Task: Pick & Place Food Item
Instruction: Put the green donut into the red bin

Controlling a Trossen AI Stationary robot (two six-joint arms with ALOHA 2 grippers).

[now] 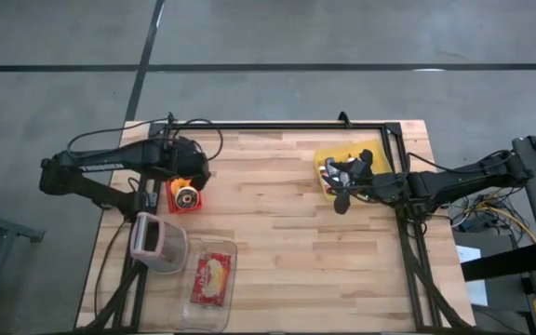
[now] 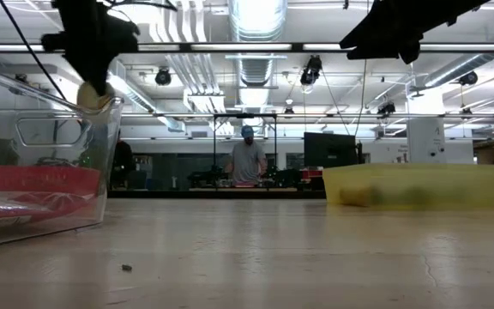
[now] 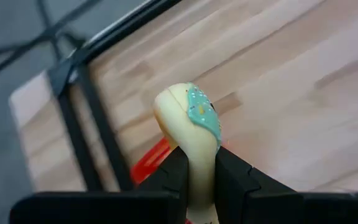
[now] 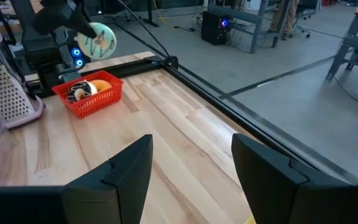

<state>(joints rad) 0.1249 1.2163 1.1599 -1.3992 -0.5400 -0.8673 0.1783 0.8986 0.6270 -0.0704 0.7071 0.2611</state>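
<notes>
Left gripper (image 3: 197, 186): clamped on frosted doughnut (image 3: 191, 127), edge-up; red basket (image 1: 185, 196) directly beneath. Right gripper (image 1: 342, 186): fingers apart, far side.

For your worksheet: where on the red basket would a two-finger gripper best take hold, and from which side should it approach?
Judging by its shape, grip the red basket by its thin upright rim, coming from above, one finger inside and one outside. The rim facing the right gripper looks clearest; the left gripper, shut on the frosted donut, hangs over the far side.
</notes>
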